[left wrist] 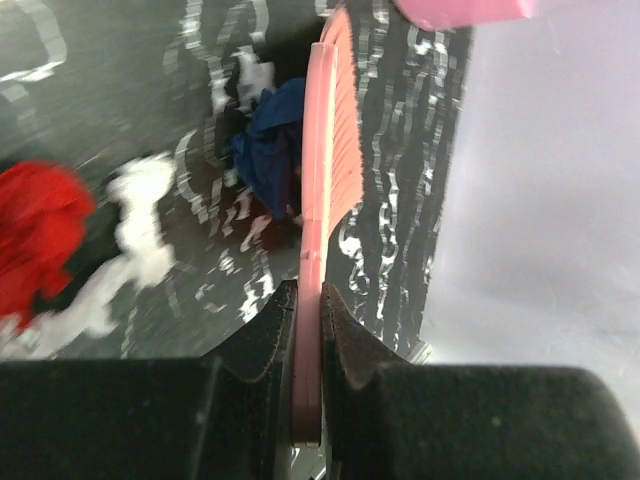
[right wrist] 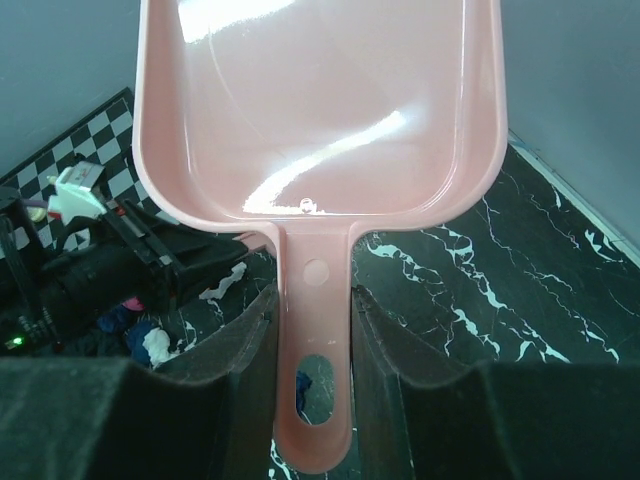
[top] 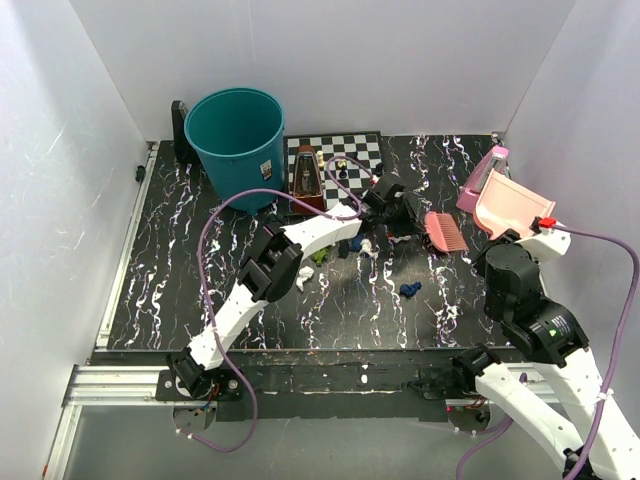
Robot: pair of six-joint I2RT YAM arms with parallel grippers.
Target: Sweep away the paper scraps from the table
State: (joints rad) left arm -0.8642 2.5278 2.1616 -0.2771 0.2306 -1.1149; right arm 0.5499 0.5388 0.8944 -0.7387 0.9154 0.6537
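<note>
Paper scraps lie mid-table (top: 180, 290): a dark blue wad (top: 410, 290), a white wad (top: 305, 276), and green (top: 321, 255) and blue (top: 355, 243) wads by the left arm. My left gripper (top: 405, 213) is shut on a pink brush (top: 446, 232), seen edge-on in the left wrist view (left wrist: 325, 170) between the fingers (left wrist: 272, 335), with a blue wad (left wrist: 265, 150), a white scrap (left wrist: 140, 220) and a red wad (left wrist: 35, 240) to its left. My right gripper (right wrist: 315, 330) is shut on the handle of a pink dustpan (right wrist: 320, 100), held above the table's right side (top: 500, 205).
A teal bin (top: 238, 140) stands at the back left. A chequered chessboard (top: 350, 152) with pieces and a metronome (top: 307, 176) sits at the back centre. White walls enclose the table on three sides; a metal rail (top: 110, 385) runs along the near edge.
</note>
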